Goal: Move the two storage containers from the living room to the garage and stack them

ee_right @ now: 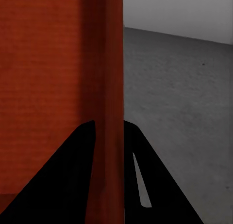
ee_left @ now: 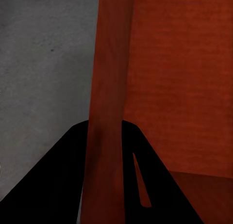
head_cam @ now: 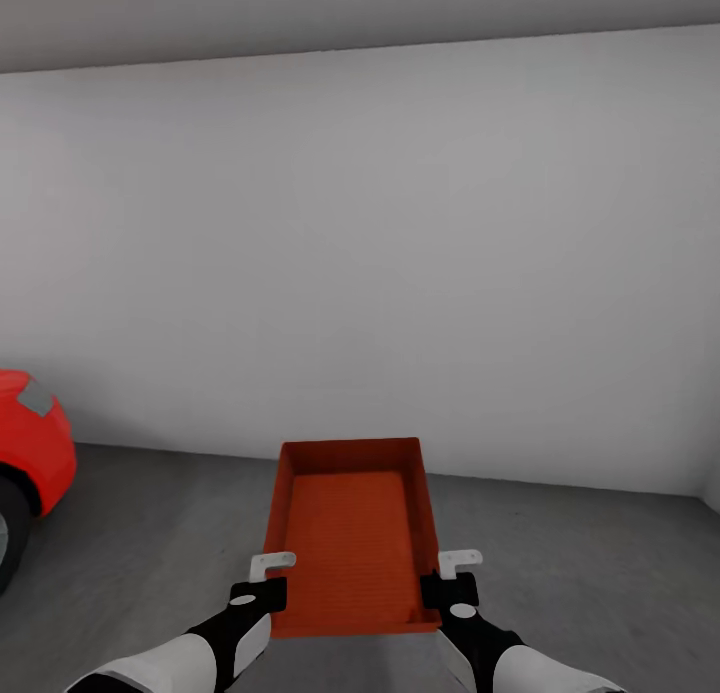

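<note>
One orange-red storage container (head_cam: 350, 533) hangs level in front of me above the garage's dark grey concrete floor (head_cam: 600, 573), its open top facing up and nothing inside. My left gripper (head_cam: 270, 585) is shut on its left side wall (ee_left: 109, 88), with a black finger (ee_left: 63, 175) on the outer face. My right gripper (head_cam: 442, 583) is shut on the right side wall (ee_right: 104, 64), its fingers (ee_right: 145, 175) straddling the thin rim. The other storage container is out of view.
A plain grey wall (head_cam: 400, 273) stands a short way ahead and meets the floor just beyond the container. The front of a red car (head_cam: 30, 453) juts in at the left edge. Open concrete lies ahead and to the right.
</note>
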Available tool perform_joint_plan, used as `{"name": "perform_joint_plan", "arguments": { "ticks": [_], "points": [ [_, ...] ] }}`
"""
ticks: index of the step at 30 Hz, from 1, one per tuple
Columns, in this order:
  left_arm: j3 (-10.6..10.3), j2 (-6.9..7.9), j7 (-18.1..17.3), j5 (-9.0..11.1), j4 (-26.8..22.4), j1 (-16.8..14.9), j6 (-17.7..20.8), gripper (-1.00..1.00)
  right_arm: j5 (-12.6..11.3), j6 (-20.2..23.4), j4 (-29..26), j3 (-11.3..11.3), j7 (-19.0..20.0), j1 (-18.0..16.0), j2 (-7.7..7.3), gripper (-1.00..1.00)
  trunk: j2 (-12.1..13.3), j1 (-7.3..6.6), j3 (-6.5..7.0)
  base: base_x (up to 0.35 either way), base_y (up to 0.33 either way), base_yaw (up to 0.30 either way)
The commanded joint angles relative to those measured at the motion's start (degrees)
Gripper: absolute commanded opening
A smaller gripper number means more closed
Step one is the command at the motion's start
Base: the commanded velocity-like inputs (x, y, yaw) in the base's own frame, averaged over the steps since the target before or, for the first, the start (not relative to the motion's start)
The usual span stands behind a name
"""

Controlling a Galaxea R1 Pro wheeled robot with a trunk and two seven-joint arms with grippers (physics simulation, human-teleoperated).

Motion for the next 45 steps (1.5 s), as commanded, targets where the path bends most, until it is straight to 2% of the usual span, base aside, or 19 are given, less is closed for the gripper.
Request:
{"name": "perform_joint_plan", "arguments": {
  "ticks": [1, 29, 45],
  "points": [
    [1.67, 0.42, 0.56, -0.14, -0.08, -0.04, -3.12, -1.00, -2.88, 0.04, 0.11, -3.79, 1.19, -0.09, 0.04, -1.00, -0.05, 0.04, -0.08, 0.305, 0.197, -0.013],
    [1.67, 0.42, 0.56, -0.23, -0.08, -0.04, -3.18, -1.00, -2.90, 0.08, 0.11, -3.80, 1.16, -0.08, 0.04, -1.00, -0.05, 0.04, -0.08, 0.307, 0.160, -0.001],
    [1.67, 0.40, 0.56, -0.23, -0.08, -0.04, -3.18, -1.00, -2.90, 0.10, 0.11, -3.80, 1.12, -0.08, 0.04, -1.00, -0.05, 0.04, -0.08, 0.318, 0.086, 0.000]
  ]
}}
